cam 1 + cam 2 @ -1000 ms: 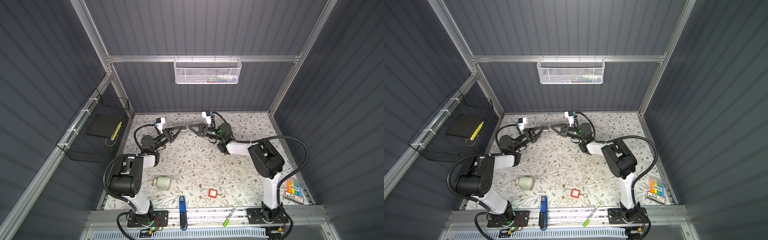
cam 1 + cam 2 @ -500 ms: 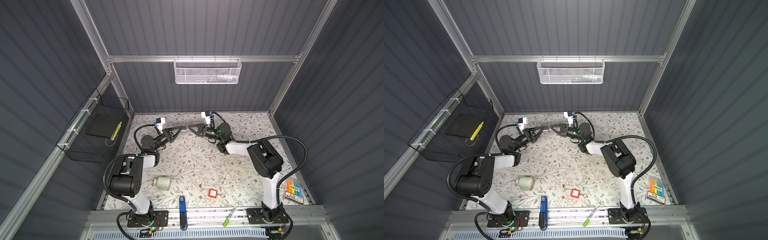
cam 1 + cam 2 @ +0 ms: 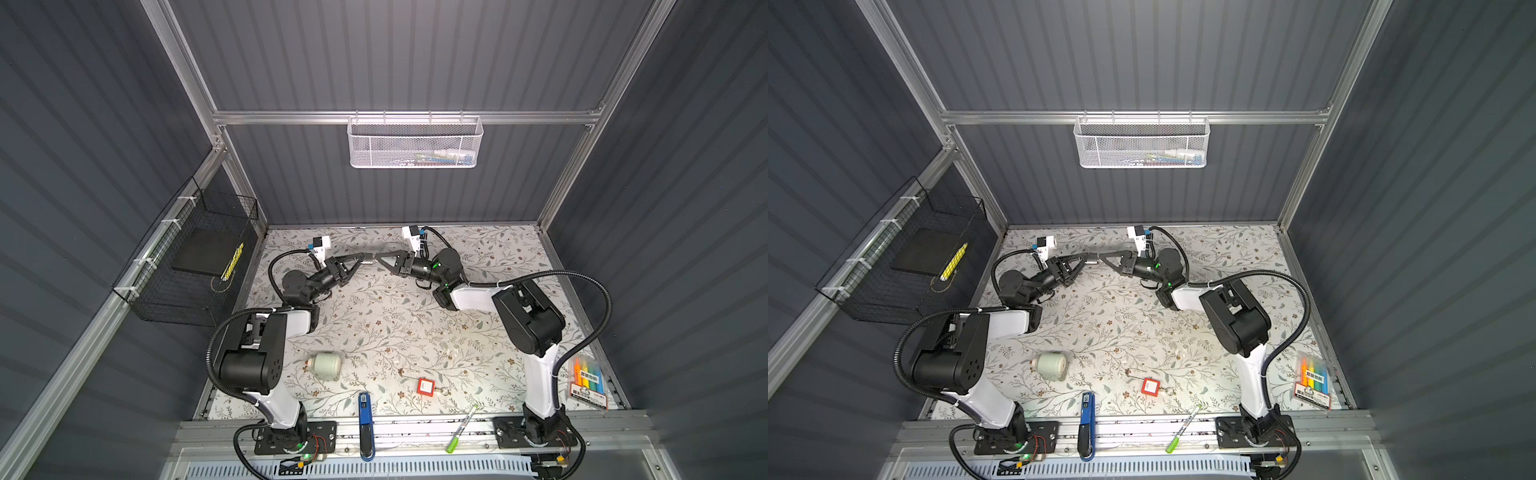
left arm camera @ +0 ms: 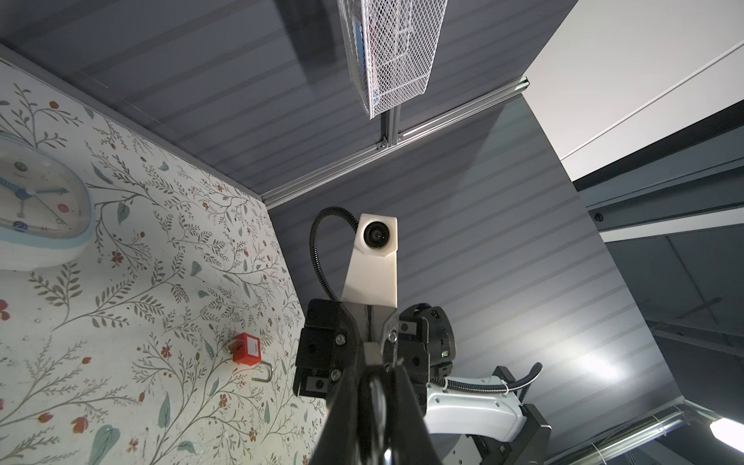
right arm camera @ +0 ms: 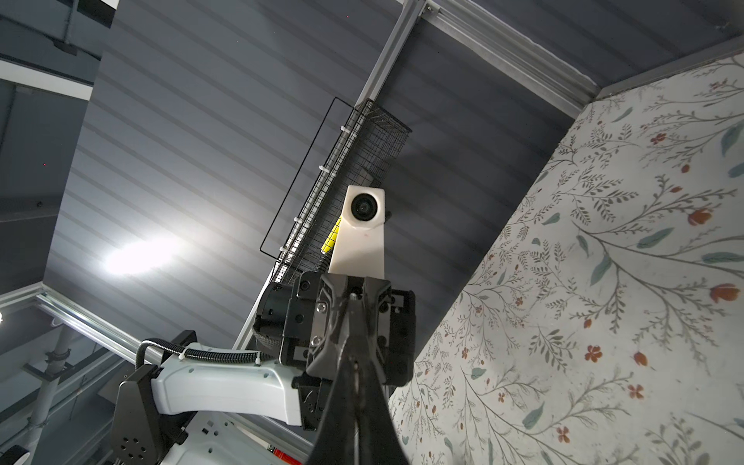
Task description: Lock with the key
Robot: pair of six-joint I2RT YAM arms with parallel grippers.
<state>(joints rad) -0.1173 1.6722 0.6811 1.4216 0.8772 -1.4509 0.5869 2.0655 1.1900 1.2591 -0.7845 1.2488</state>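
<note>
At the back middle of the table my two grippers meet tip to tip, above the floral cloth. My left gripper (image 3: 362, 258) (image 4: 376, 364) is shut on a small silvery lock (image 3: 369, 258) (image 3: 1090, 260), which sticks out past the fingertips. My right gripper (image 3: 379, 259) (image 5: 353, 310) is shut, its tips right at the lock's free end. Whether it pinches the key does not show. The red padlock (image 3: 424, 386) (image 4: 248, 348) lies near the front of the table with its shackle (image 4: 263, 372) out, far from both grippers.
A pale green jar-like thing lies front left. A blue tool (image 3: 365, 419) and a green marker (image 3: 461, 428) rest on the front rail. A marker pack (image 3: 588, 380) sits front right. A white mesh basket (image 3: 415, 143) hangs on the back wall, a black wire basket (image 3: 195, 257) on the left wall.
The right gripper's jaws have closed at the lock's end. Both arms stay nearly where they were, and the left grip is unchanged.
</note>
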